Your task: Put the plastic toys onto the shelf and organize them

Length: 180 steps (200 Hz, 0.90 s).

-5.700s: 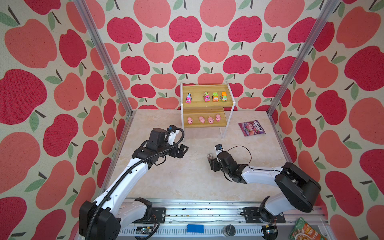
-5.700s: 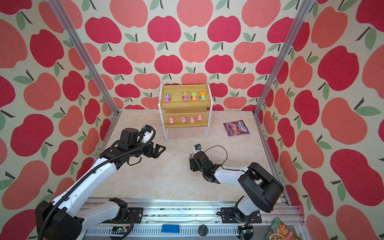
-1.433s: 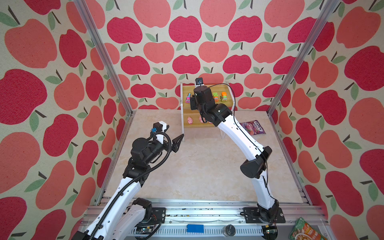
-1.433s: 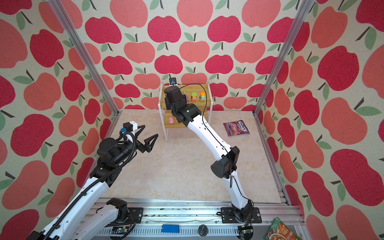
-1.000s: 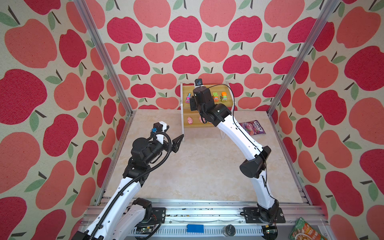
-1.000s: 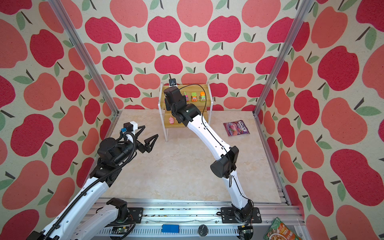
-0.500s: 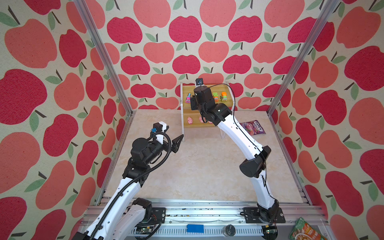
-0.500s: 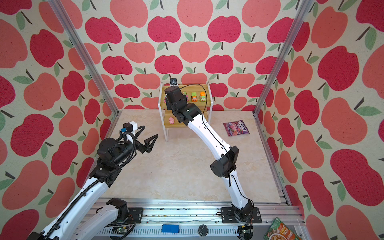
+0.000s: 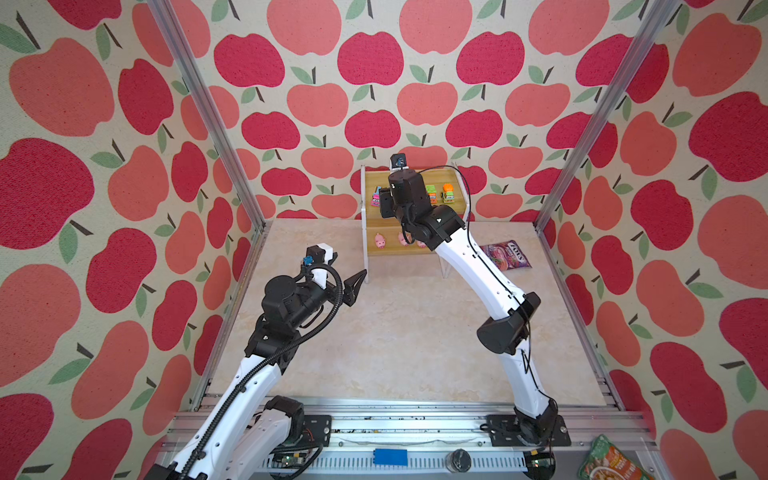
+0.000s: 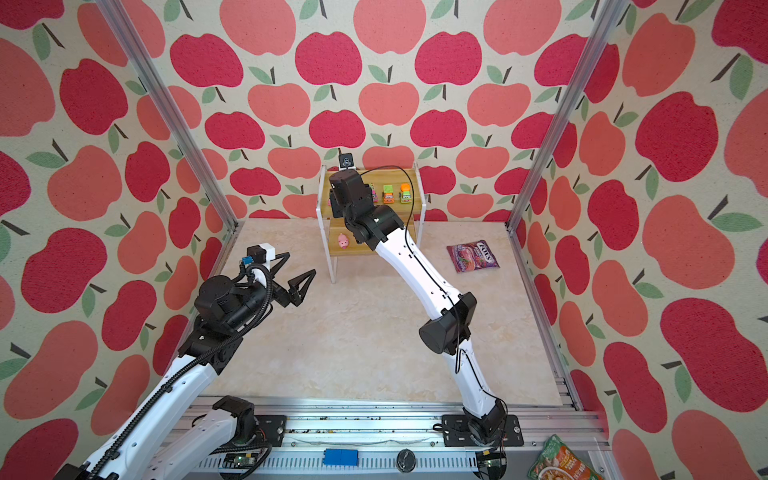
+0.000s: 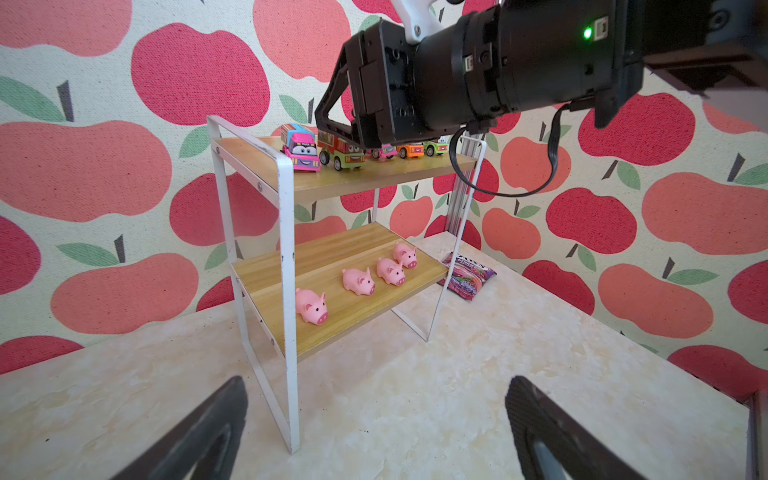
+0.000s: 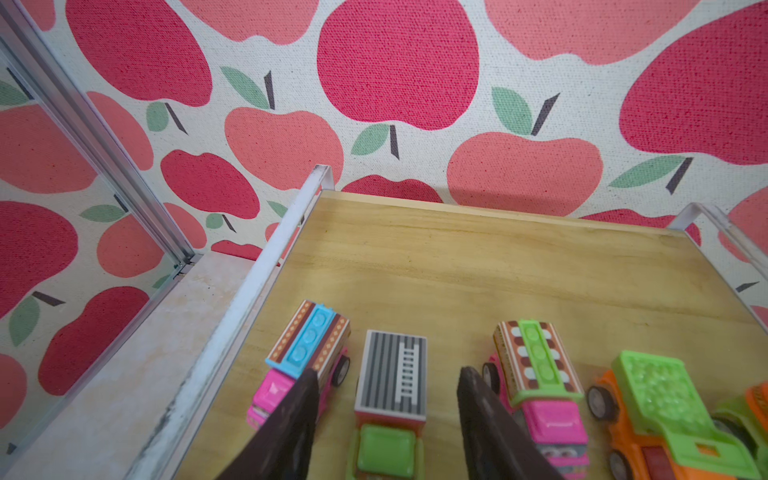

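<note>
Two fingers (image 12: 291, 415) of the right gripper (image 12: 387, 372) stand apart astride the striped-roof car (image 12: 374, 353) on the upper tier of the shelf (image 12: 498, 257) in the right wrist view. In the left wrist view the left gripper (image 11: 374, 399) gapes empty, four pink pigs (image 11: 357, 281) ahead of it on the lower tier.

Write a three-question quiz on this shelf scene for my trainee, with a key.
1. True or false: all four pigs stand on the lower board of the shelf.
2. The right tool stands open on either side of which toy? A) the striped-roof car B) the orange car C) a pig
3. Fill in: the candy bag lies on the ____, beside the shelf.
Key: 1 true; 2 A; 3 table.
</note>
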{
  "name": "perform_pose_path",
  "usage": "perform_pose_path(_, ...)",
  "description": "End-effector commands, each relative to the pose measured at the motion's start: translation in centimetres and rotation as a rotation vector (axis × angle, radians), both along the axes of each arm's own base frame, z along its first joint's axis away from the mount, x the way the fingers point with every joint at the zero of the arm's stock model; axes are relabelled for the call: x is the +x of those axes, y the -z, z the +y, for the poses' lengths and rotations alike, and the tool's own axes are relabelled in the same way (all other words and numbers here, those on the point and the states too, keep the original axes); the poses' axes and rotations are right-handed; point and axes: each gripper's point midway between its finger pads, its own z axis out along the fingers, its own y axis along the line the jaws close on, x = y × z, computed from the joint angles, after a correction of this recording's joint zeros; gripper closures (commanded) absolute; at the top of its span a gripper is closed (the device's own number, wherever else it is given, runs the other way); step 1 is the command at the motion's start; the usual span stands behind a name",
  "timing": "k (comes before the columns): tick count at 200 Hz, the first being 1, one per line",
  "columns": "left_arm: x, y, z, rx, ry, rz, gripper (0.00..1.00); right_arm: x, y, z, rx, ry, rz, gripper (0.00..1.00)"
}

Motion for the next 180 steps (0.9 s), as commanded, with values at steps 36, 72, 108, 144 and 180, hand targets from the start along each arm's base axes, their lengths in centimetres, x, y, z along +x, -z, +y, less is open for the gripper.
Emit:
perform_pose_path(36,0.1,-0.4,0.5,-0.007,-0.017,-0.008,0.01,-0.7,-6.9,-2.2,0.039,0.017,-0.162,0.28)
perform_pose_path(72,0.5,0.1,0.9,0.006,-0.044,0.008,0.01,-1.9,-10.7,-3.7,0.035,0.015,-0.251,0.20)
perform_pose_path(108,1.3,0.9,2.0,0.023,-0.115,0.032,0.01,-3.3,-12.9,-5.7,-0.031,-0.010,-0.292,0.10)
perform_pose_path(144,2.6,1.9,4.0,0.024,-0.234,0.071,0.01,-5.2,-14.1,-9.2,-0.125,-0.004,-0.344,0.01)
perform_pose_path(180,3.8,2.9,6.9,0.022,-0.368,0.100,0.01,-8.3,-14.3,-16.4,-0.135,0.051,-0.403,0.01)
